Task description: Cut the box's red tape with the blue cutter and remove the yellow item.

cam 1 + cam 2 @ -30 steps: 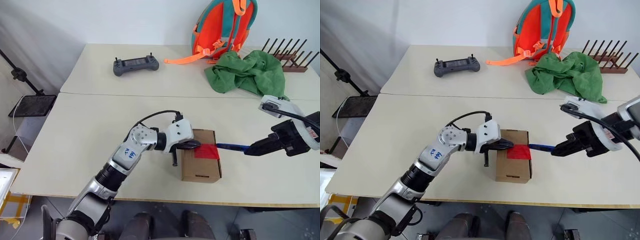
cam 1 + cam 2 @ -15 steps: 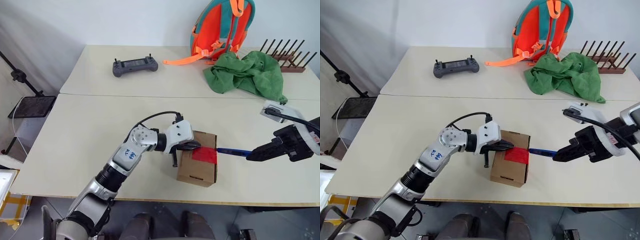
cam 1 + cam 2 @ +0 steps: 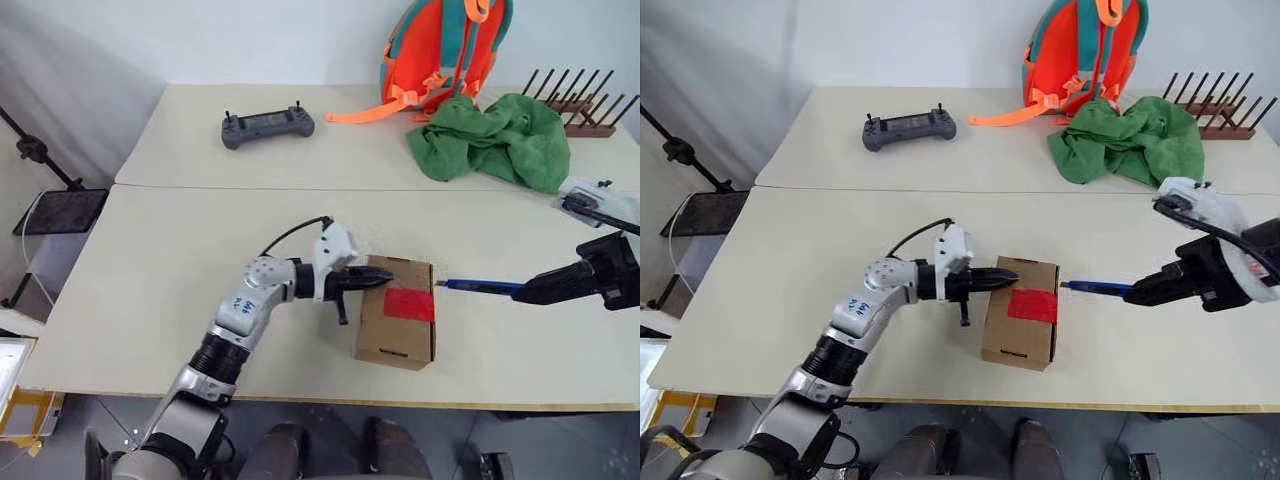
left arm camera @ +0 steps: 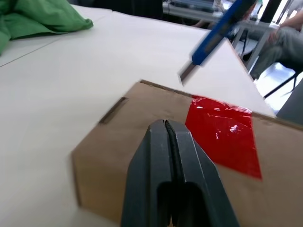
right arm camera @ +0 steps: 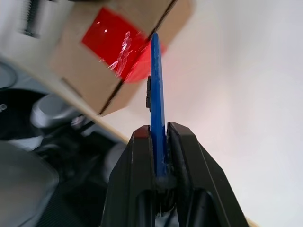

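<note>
The box (image 3: 394,330) lies on the near table with the red tape (image 3: 410,303) across its top. My left gripper (image 3: 385,280) is shut and empty, pointing level, its tips just above the box top's left edge (image 4: 118,142) beside the tape (image 4: 222,135). My right gripper (image 3: 530,296) is shut on the blue cutter (image 3: 482,287), held pointing steeply down, to the right of the box. The cutter's tip hangs just past the box's right edge, apart from the tape (image 5: 113,38). The cutter (image 5: 156,94) runs straight out between the right gripper's fingers (image 5: 182,142). The yellow item is hidden.
On the far table lie a grey controller (image 3: 268,125), a green cloth (image 3: 490,140), an orange backpack (image 3: 440,50) and a wooden rack (image 3: 572,112). A seam (image 3: 200,186) joins the two tables. The near table's front edge runs close below the box.
The right gripper has drawn back to the right and up, taking the cutter's tip off the tape. The box has turned slightly. The left hand has rolled and shifted left, tips now just above the box.
</note>
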You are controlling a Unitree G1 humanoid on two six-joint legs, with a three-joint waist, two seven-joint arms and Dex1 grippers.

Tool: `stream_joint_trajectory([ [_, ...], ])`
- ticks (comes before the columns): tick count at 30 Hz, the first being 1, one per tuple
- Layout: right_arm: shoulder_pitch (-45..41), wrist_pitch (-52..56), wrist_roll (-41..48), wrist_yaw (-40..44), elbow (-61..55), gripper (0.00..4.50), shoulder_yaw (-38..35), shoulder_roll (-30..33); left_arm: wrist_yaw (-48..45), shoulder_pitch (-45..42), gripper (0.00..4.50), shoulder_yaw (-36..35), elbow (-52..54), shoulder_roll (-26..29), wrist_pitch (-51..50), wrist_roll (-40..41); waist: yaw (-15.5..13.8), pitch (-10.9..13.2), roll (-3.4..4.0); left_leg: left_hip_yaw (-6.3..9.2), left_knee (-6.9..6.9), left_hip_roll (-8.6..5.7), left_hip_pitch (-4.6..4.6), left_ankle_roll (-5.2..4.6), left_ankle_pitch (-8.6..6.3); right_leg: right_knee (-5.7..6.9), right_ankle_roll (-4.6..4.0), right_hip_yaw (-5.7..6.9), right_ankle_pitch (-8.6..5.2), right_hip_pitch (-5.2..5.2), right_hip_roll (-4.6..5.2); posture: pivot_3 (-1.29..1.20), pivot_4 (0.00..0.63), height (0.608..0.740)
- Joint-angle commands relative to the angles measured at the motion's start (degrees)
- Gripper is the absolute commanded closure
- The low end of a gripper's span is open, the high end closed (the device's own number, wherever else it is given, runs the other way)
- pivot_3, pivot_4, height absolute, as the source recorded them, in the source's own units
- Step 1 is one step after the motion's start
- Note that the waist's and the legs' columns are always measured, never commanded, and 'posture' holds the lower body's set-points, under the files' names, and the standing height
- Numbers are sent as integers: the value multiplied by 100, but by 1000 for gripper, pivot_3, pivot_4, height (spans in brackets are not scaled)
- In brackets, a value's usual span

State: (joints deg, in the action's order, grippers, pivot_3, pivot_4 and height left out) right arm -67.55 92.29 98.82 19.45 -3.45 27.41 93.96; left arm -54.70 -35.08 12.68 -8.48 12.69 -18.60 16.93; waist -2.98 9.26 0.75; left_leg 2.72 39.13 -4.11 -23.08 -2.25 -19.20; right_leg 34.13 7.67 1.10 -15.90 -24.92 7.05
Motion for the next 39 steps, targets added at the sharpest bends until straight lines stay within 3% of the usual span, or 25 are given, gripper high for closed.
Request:
stream_joint_trajectory([
  [1,-2,21,-644,576,-36,4355,-656,-61,-314,-65,4475,-300,170,166,78,327,-8,0,0,-4,3,-1,-10,0,2,6,0,2,0,-13,0,0,150,740],
  [4,522,-293,-1160,1084,-263,4355,-1304,-100,-536,-12,4475,-596,355,383,-150,671,-19,2,-4,-7,4,-5,-15,-2,6,22,0,5,0,-22,3,0,150,740],
  [7,1702,-1212,-1865,1430,-571,4355,-2204,-252,-741,147,4475,-711,562,722,-550,918,-15,6,-10,-6,8,-11,-17,-6,8,32,0,9,0,-23,7,0,150,740],
  [9,2783,-1854,-2189,1268,-756,4355,-3201,-848,-1018,386,4475,-617,796,1019,-692,991,-1,-1,-21,-12,10,-16,-14,-9,8,41,1,12,1,-24,7,0,150,740],
  [12,4153,-2900,-2725,483,-1425,4355,-4335,-2366,-1221,731,4475,-466,1195,1258,-995,1149,14,1,-23,-28,21,-21,-3,-13,9,70,2,18,1,-26,5,0,150,740],
  [14,4907,-3607,-3657,90,-2027,4355,-4167,-3089,-1015,911,4475,-346,1342,1201,-1042,1046,-22,2,-22,-21,31,-19,-3,-13,12,83,3,21,2,-25,5,0,150,740],
  [16,5210,-3836,-4163,0,-2253,4355,-4056,-3381,-900,947,4475,-290,1370,1161,-1070,980,-64,6,-13,-14,49,-29,-12,-10,17,95,3,20,2,-30,2,0,150,740],
  [18,5303,-3940,-4526,-99,-2305,4355,-3941,-3594,-812,956,4475,-209,1376,1136,-1058,913,-36,7,-12,-22,69,-36,-14,-15,21,103,10,10,6,-28,1,0,150,740],
  [20,5285,-4091,-5007,-725,-2355,4355,-3656,-4218,-455,1037,4475,-61,1412,970,-1082,750,7,6,-21,-24,80,-36,-3,-18,30,92,29,3,16,-3,-3,0,150,740],
  [24,5205,-4140,-5544,-1058,-2560,4355,-3238,-4941,-71,1135,4475,146,1463,714,-1176,606,63,7,-25,-30,57,-29,82,-15,30,49,32,-21,22,78,-16,0,150,740],
  [30,5100,-4052,-5914,-1012,-2577,4355,-2917,-5451,135,1241,4475,411,1541,632,-1191,431,152,7,-24,-28,35,-19,82,1,39,87,20,-63,16,49,-33,0,150,740],
  [39,4577,-4125,-6444,-735,-1976,4355,-2722,-5922,802,1090,4475,261,1201,244,-933,184,161,7,-24,-31,31,-18,83,4,42,85,19,-61,15,44,-36,0,150,740],
])
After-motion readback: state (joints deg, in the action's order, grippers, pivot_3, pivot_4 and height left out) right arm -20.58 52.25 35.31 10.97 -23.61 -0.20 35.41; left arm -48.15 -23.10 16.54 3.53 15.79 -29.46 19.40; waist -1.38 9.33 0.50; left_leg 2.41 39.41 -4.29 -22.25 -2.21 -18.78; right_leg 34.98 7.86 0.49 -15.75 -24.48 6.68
